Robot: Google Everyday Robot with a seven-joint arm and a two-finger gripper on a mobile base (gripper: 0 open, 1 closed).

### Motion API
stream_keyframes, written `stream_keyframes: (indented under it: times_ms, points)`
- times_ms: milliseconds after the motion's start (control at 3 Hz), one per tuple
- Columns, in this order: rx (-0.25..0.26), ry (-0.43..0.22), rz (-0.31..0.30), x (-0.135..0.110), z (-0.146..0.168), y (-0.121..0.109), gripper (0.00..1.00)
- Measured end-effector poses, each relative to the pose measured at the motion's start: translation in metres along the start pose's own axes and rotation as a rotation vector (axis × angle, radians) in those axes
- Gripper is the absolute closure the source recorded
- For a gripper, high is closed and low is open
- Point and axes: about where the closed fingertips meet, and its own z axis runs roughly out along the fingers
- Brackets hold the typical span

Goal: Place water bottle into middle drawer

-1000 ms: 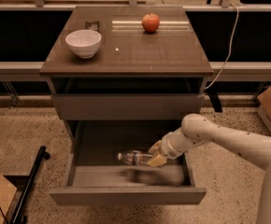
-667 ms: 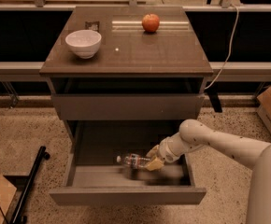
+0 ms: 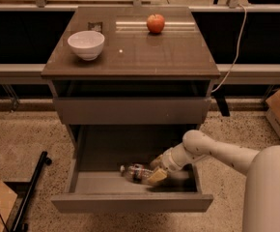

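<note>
Below the table (image 3: 154,57) front edge, the tool (image 3: 156,174) releases the water bottle (image 3: 136,172) inside the middle drawer (image 3: 130,202); probable next step: withdraw.

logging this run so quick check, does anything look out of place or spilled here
Nothing stands out. The water bottle lies on its side inside the open middle drawer, with the gripper at its right end. On the tabletop the bowl sits upright and the apple looks whole.
</note>
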Motion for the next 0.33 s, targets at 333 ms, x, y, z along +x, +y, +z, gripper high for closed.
stream_keyframes:
  times_ms: [333]
  points:
    - [-0.002,0.001,-0.001,-0.0002,0.0010,0.0011,0.00]
